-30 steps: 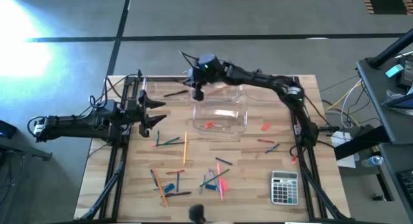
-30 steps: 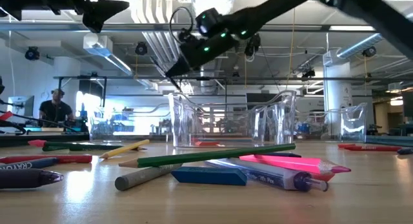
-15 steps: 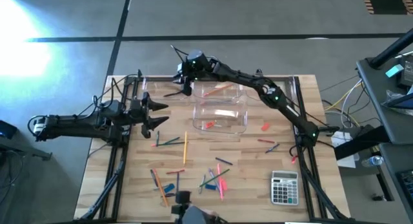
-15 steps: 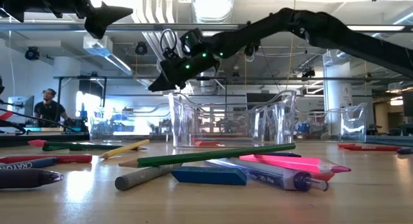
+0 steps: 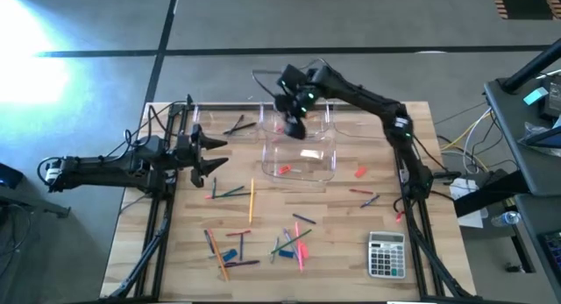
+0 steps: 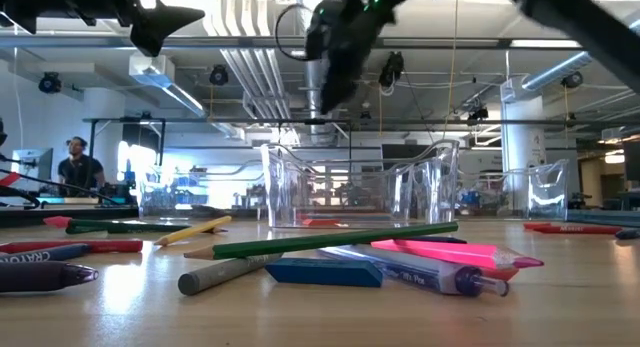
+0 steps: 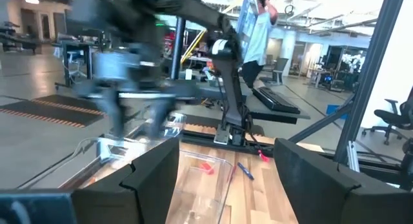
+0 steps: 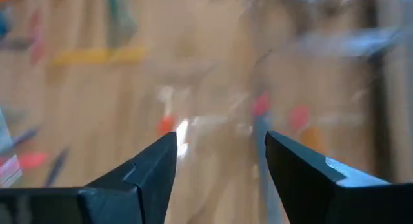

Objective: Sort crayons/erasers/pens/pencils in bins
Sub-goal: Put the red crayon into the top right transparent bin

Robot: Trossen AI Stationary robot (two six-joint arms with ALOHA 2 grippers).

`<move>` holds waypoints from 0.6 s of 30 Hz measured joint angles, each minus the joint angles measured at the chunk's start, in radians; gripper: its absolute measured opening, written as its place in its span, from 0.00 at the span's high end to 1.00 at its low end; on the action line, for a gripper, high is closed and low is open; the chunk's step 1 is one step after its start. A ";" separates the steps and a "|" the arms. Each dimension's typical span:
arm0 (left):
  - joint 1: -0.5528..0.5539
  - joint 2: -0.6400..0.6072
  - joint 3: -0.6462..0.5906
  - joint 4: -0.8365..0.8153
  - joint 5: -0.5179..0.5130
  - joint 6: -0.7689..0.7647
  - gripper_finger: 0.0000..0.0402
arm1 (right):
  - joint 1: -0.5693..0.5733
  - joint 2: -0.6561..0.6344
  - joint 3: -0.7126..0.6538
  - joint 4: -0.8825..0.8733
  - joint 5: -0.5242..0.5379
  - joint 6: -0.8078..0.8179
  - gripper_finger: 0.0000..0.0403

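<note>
right gripper (image 5: 294, 126): raised above the far clear bins (image 5: 299, 160) near the middle of the table's (image 5: 342, 238) far half; fingers spread apart with nothing between them, as the right wrist view shows, though that view is blurred. left gripper (image 5: 203, 155): hangs over the left side of the table, beside the left frame rail; its fingers (image 7: 153, 174) stand wide apart and hold nothing. bins: clear tubs grouped at the far centre; the nearer one holds a small red eraser (image 5: 284, 170) on its floor; further clear tubs sit behind it, contents hard to tell. loose stock on the table: a yellow pencil (image 5: 252, 201) lying just in front of the bins; a green and red pair of sticks (image 5: 226, 193) to its left; a cluster of pens, pencils and crayons (image 5: 294, 243) near the front centre, including a pink item; a blue eraser (image 5: 230, 254) front left among orange and dark sticks; a red eraser (image 5: 360, 172) right of the bins; red and blue sticks (image 5: 365, 197) farther right. calculator (image 5: 387, 255): grey, front right corner. low view: green pencil (image 6: 335, 241) resting across a blue block (image 6: 323, 272), pink item beside them. background: a person (image 6: 76, 168) seated far off in the room.
</note>
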 joint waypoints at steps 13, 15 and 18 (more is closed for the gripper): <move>0.000 0.056 0.000 0.117 0.030 0.070 0.40 | 0.251 -0.725 -0.872 0.229 0.328 0.330 0.48; -0.001 0.074 0.000 0.150 0.051 0.077 0.40 | 0.276 -0.846 -0.998 0.244 0.330 0.407 0.48; 0.000 0.109 0.000 0.201 0.053 0.078 0.40 | 0.311 -1.005 -1.158 0.245 0.331 0.503 0.48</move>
